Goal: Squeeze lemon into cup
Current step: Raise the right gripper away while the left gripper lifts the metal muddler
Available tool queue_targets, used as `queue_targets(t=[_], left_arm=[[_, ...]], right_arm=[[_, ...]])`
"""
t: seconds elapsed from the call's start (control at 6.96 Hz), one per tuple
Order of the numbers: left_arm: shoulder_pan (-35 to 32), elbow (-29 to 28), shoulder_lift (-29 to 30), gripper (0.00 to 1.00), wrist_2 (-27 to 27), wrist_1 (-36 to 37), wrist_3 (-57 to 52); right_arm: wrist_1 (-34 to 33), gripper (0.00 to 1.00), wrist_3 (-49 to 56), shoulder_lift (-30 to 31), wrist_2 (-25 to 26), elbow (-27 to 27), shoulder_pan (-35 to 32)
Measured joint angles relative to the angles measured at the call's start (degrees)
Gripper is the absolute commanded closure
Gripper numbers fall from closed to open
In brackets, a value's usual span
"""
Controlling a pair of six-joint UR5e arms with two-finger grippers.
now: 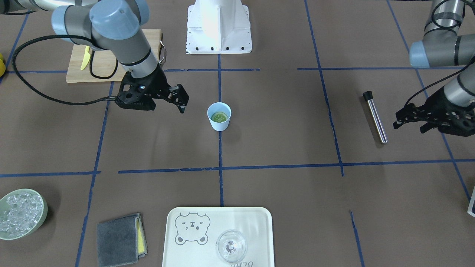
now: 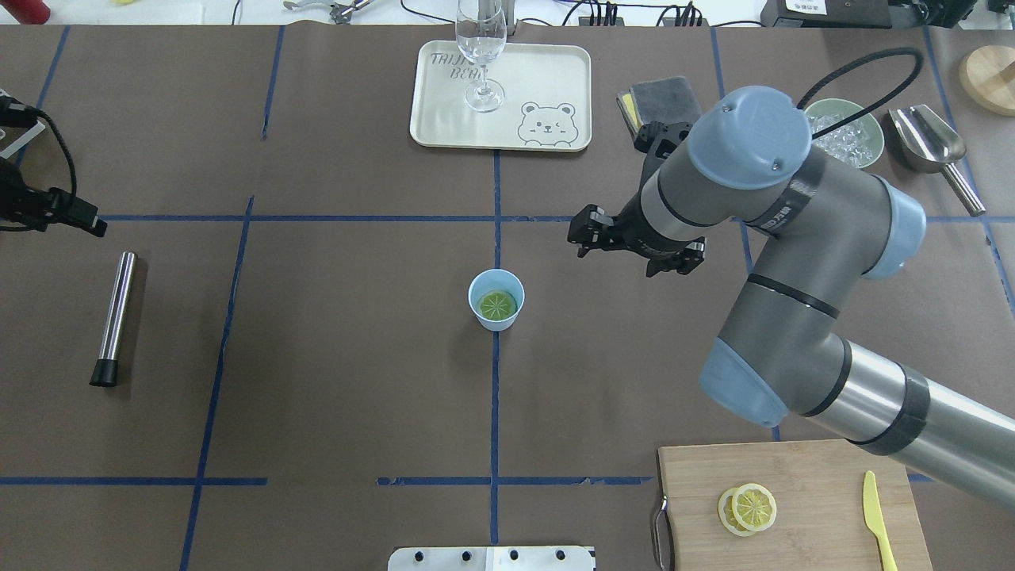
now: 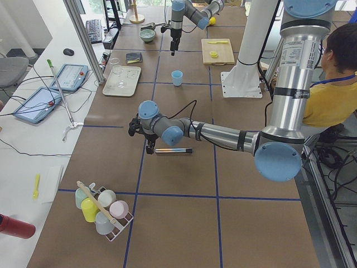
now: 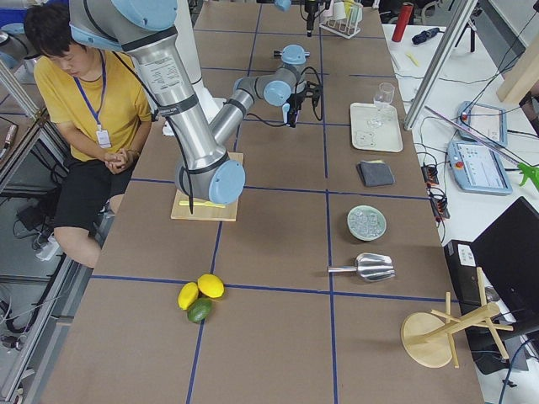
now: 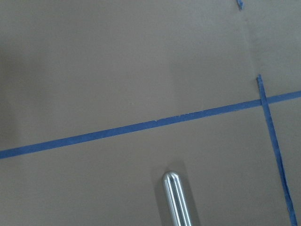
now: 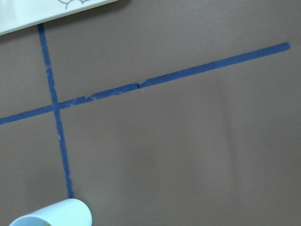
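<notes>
The light-blue cup (image 1: 219,124) stands upright at the table's middle on a blue tape line; it also shows in the overhead view (image 2: 478,289). The round lime slice (image 1: 219,117) lies flat inside it, looking greenish-yellow from above (image 2: 497,304). My right gripper (image 1: 182,100) hovers beside the cup, a short way off, open and empty (image 2: 583,234). Its wrist view catches only part of the cup. My left gripper (image 1: 399,122) is far off at the table's side, open and empty (image 2: 95,226).
A steel muddler (image 1: 375,118) lies near the left gripper. A wooden board (image 2: 793,476) holds a pair of lemon slices (image 2: 747,509) and a yellow knife (image 2: 879,519). A tray (image 1: 256,222) holds a clear glass (image 1: 231,245). An ice bowl (image 1: 22,213) and a grey cloth (image 1: 118,239) sit nearby.
</notes>
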State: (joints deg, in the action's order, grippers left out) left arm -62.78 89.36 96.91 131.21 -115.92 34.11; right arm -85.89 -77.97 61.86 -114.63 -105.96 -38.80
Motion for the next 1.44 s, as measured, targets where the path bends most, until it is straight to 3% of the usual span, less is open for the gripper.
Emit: queue_targets(t=[0.57,0.86,1.44], left_arm=[[5.8,-5.99,2.52,0.08,-4.41,-0.32,2.08],[7.1,-6.54,2.8,1.0,-4.49,-0.34,2.15],[7.4,-4.94,3.08,1.0,-4.64,0.0,1.74]], right_arm=[[0.02,0.0,2.28,2.01,0.01,-0.17,-0.96],[0.02,0.0,2.24,2.1,0.0,-0.17,-0.96],[0.04,0.0,2.17,2.2,0.0,-0.2,-0.97]])
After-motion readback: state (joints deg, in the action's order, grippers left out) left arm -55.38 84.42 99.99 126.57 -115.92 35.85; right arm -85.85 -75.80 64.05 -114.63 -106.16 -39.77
